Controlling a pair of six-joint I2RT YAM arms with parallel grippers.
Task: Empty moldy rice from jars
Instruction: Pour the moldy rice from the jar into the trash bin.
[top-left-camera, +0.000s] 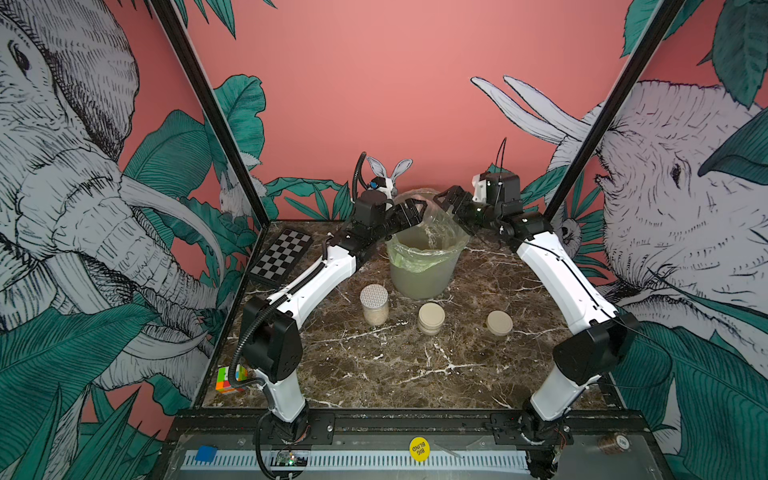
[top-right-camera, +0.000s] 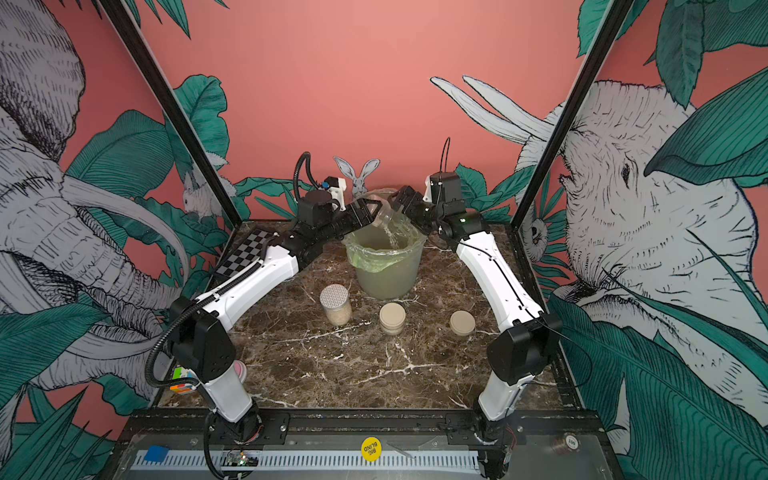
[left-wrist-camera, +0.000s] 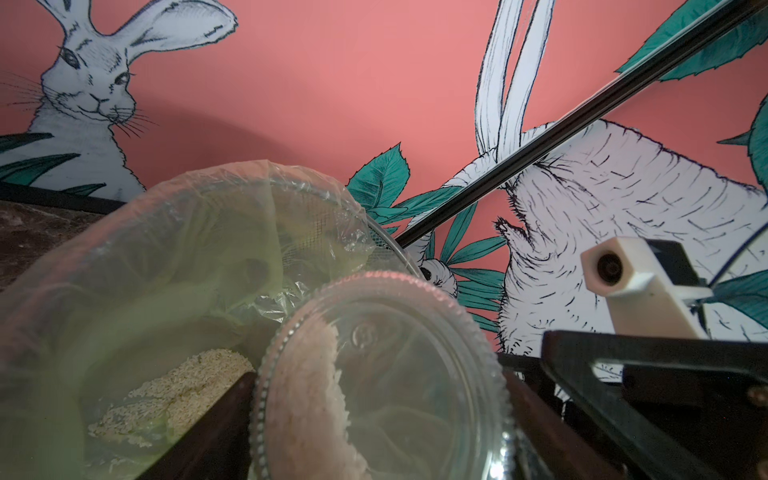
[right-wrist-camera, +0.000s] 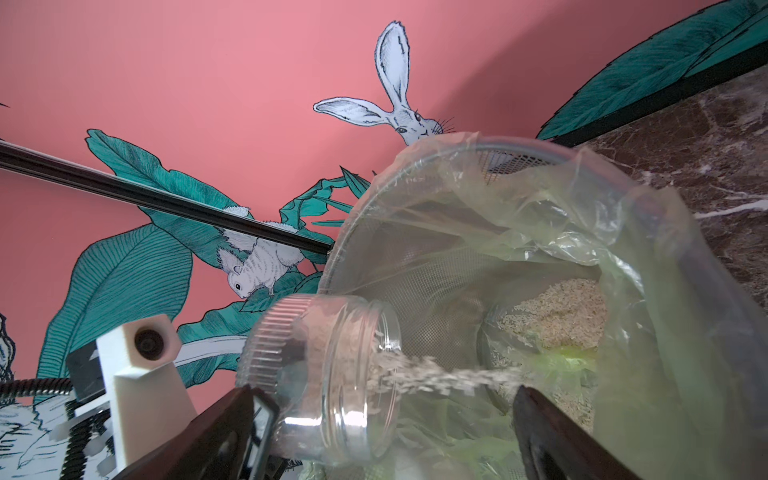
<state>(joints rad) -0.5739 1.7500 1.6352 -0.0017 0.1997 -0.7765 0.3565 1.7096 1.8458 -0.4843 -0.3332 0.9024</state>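
1. Closest to the left wrist lens is the ridged base of the lidless jar (left-wrist-camera: 382, 374). The left gripper (top-left-camera: 417, 211) is clamped on it, with dark fingers (left-wrist-camera: 216, 428) on either side. Moldy rice (left-wrist-camera: 307, 374) clings along one inner wall.
2. Only the right wrist view shows the jar's mouth. It is tipped sideways over the bin (top-left-camera: 419, 282), and a stream (right-wrist-camera: 440, 376) of grains falls toward the pile (right-wrist-camera: 557, 311) inside the green-tinted bag (right-wrist-camera: 623, 291).
3. In both top views the jar is a faint glint above the bin's rim, and the pile cannot be seen.
4. The right gripper (top-left-camera: 442, 199) hangs over the bin opposite, its jaws wide apart and empty.
5. On the marble tabletop (top-left-camera: 395, 365) in front of the bin stand a tall jar (top-left-camera: 374, 305) with a dotted lid and a squat jar (top-left-camera: 431, 319), both with rice inside.
6. Further right lies a beige lid (top-left-camera: 499, 323). I cannot tell whether a jar sits under it.
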